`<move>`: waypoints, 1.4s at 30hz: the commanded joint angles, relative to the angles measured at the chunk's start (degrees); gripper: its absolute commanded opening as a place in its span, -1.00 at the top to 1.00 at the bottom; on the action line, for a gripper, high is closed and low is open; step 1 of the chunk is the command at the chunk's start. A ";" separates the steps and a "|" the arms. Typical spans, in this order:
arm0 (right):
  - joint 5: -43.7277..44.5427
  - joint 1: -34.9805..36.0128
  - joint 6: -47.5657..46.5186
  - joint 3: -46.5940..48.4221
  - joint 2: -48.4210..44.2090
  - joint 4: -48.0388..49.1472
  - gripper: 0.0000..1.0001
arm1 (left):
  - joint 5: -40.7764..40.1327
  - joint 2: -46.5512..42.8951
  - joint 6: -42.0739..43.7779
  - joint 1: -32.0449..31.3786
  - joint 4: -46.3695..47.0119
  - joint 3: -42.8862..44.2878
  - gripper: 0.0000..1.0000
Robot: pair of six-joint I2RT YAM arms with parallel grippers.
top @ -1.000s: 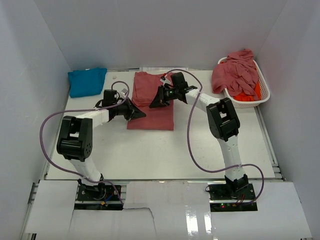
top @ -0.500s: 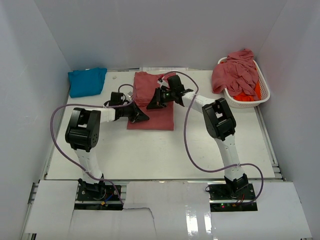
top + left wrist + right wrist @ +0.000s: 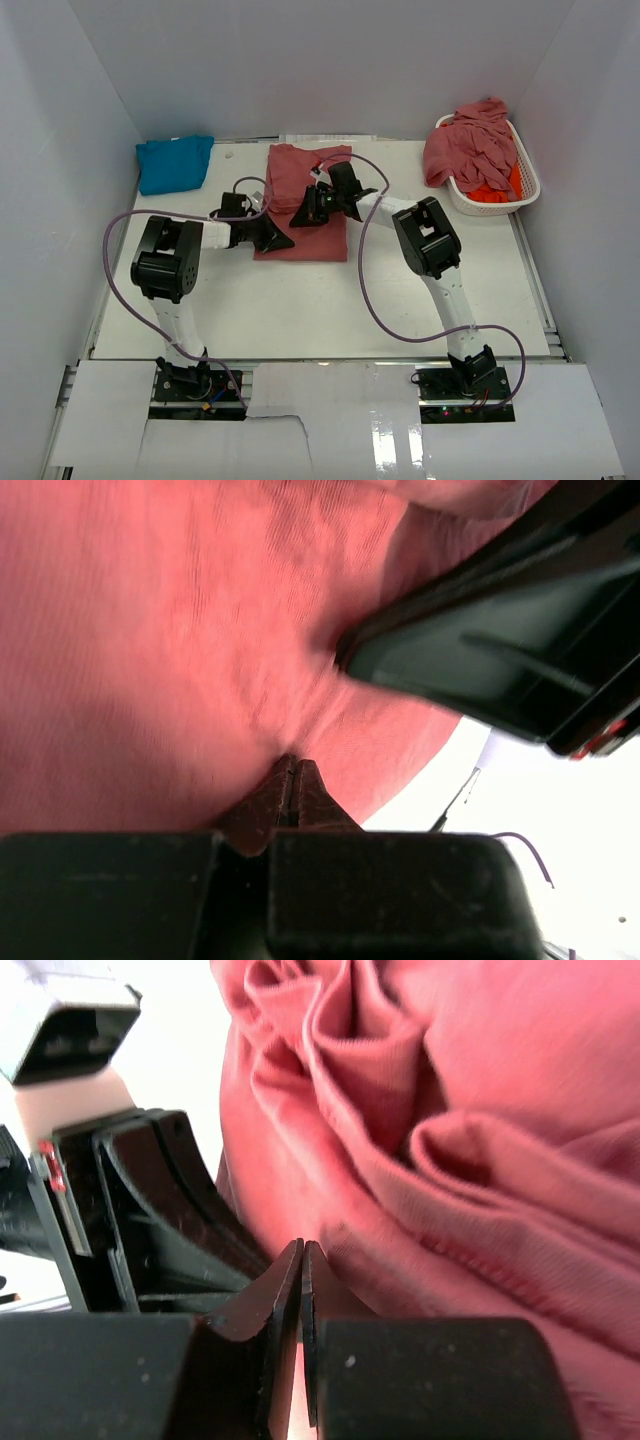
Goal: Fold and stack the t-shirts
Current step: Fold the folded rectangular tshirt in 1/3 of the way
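A rose-red t-shirt (image 3: pixel 310 235) lies partly folded in the middle of the table. My left gripper (image 3: pixel 287 241) is shut at its lower left; in the left wrist view the tips (image 3: pixel 292 766) pinch puckered red cloth (image 3: pixel 150 650). My right gripper (image 3: pixel 298 219) is shut just above it, its tips (image 3: pixel 302 1250) pressed into a fold of the same shirt (image 3: pixel 480 1110). The two grippers are almost touching. A turquoise t-shirt (image 3: pixel 175 163) lies folded at the far left. More rose-red shirts (image 3: pixel 470 145) and an orange one (image 3: pixel 492 192) fill the basket.
The white slatted basket (image 3: pixel 528 190) stands at the far right against the wall. White walls close in the table on three sides. Purple cables loop from both arms over the near table. Each gripper's black body shows in the other's wrist view.
My right gripper has moved down and left over the shirt toward the left gripper. My left gripper has moved slightly right and down along the shirt's lower left.
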 commanded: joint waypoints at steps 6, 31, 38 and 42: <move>2.87 -0.15 -2.01 -2.27 0.37 6.96 0.85 | -3.96 -5.44 0.26 -2.27 -1.95 -5.64 1.00; 9.20 -1.99 -8.78 11.69 10.74 8.45 0.85 | -5.63 -13.08 2.02 -4.73 -5.46 -14.95 1.00; 11.66 -3.40 -8.43 14.77 11.80 11.78 0.81 | -5.98 -11.77 2.20 -4.64 -4.77 -17.06 1.00; 11.84 -5.42 -7.38 19.25 12.93 12.32 0.80 | -5.10 -10.98 1.76 -4.64 -4.15 -16.98 1.00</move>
